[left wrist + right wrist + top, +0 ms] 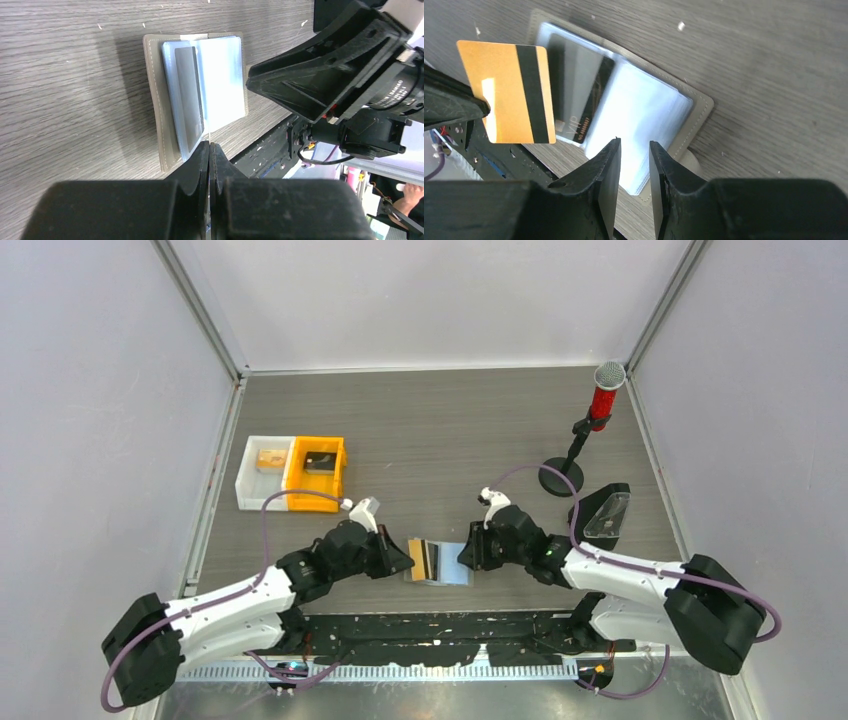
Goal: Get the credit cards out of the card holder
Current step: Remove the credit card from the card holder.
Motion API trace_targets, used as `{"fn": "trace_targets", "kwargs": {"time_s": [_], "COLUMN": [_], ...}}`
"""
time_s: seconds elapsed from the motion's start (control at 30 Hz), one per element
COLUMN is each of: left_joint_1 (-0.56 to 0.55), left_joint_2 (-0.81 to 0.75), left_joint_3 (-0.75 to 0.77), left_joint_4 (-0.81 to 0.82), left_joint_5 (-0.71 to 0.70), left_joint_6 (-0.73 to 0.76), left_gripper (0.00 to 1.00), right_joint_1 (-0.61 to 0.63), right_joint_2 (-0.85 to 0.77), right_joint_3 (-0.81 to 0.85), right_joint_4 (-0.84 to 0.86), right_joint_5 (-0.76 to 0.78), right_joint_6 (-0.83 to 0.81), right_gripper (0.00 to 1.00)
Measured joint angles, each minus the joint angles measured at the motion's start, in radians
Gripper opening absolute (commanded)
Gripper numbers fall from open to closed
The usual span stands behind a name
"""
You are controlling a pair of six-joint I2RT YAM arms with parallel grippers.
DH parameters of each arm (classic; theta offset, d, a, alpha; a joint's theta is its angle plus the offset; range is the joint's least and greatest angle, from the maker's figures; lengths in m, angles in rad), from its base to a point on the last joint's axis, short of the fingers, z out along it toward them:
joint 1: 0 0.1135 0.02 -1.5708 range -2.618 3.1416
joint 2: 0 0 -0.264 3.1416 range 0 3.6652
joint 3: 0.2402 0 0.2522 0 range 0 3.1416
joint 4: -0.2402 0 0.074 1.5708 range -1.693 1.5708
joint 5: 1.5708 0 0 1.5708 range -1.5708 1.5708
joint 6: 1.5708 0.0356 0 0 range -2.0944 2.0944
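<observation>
The card holder lies spread open on the table between my two grippers, and it also shows in the left wrist view and the right wrist view. My left gripper is shut on a gold credit card with a black stripe, held just above the holder's left panel; the left wrist view sees it edge-on. A dark card sits in a clear sleeve of the holder. My right gripper is open with a narrow gap, empty, over the holder's right panel of pale blue sleeves.
Orange and white bins stand at the back left. A red microphone on a black stand and a black wedge-shaped stand are at the right. The holder lies close to the table's near edge.
</observation>
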Motion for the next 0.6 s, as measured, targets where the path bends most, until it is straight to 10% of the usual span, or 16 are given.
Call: {"fn": "trace_targets", "kwargs": {"time_s": [0.37,0.6], "left_joint_1": [0.0,0.0], "left_joint_2": [-0.126,-0.193], "left_joint_3": [0.126,0.162], "left_joint_4": [-0.237,-0.319], "left_joint_5": [-0.048,-0.063], "left_joint_6": [0.022,-0.048], "left_gripper": [0.0,0.0], "right_joint_1": [0.0,0.029], "right_joint_2": [-0.079,-0.309], "right_joint_3": [0.203,-0.005], "right_joint_4": [-0.039,0.257], "right_joint_5": [-0.024,-0.142], "right_joint_6": [-0.42,-0.827], "right_gripper": [0.39,0.47]}}
